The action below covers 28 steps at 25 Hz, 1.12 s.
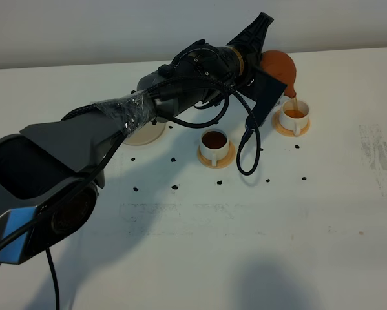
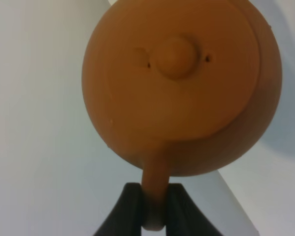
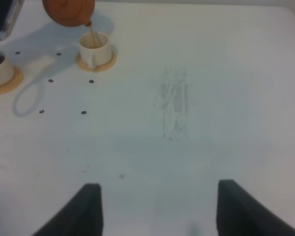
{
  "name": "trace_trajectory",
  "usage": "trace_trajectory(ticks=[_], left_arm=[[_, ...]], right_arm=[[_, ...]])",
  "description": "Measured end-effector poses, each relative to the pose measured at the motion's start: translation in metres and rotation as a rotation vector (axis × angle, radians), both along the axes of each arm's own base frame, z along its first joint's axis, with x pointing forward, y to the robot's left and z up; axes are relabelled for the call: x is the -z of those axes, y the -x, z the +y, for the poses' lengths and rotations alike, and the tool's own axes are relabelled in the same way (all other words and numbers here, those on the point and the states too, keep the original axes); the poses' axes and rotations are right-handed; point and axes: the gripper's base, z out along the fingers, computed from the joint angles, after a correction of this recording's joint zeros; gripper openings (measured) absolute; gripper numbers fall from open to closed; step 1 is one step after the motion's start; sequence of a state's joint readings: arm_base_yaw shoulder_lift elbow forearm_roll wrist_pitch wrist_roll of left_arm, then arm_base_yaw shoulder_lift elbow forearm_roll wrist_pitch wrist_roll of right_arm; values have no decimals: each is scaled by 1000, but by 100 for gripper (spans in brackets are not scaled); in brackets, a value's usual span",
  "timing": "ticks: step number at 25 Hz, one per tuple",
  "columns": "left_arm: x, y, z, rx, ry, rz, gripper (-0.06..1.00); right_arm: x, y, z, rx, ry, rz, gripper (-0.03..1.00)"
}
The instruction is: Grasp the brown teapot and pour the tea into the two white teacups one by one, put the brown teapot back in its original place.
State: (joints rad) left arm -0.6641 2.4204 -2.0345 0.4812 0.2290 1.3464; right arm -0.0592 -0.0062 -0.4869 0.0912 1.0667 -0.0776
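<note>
You're clamping the left gripper (image 2: 153,209) tight on the handle (image 2: 154,183) of the teapot (image 1: 281,67), tipping it over the far cup (image 1: 295,120) with tea (image 1: 296,103) streaming in; the near cup (image 1: 214,143) is sitting full. Watch that level: holding the tilt too long is risking overflow onto the coaster (image 1: 276,128), and the lid (image 2: 172,73) is leaning with nothing pinning it. Your right gripper (image 3: 154,211) is hanging open, empty, well apart

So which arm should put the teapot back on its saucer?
Left. The left claw is shut on the teapot by its handle, and the saucer sits under that arm. The right claw hangs open, far off.
</note>
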Motion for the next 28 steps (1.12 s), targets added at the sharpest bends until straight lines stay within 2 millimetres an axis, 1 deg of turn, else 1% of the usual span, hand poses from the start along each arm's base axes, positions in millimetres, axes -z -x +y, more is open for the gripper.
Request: trace_trajectory(ticks=[28], left_arm=[[-1, 2, -3, 36, -63, -52, 10]], right_arm=[[0, 0, 0, 0, 0, 0, 51]])
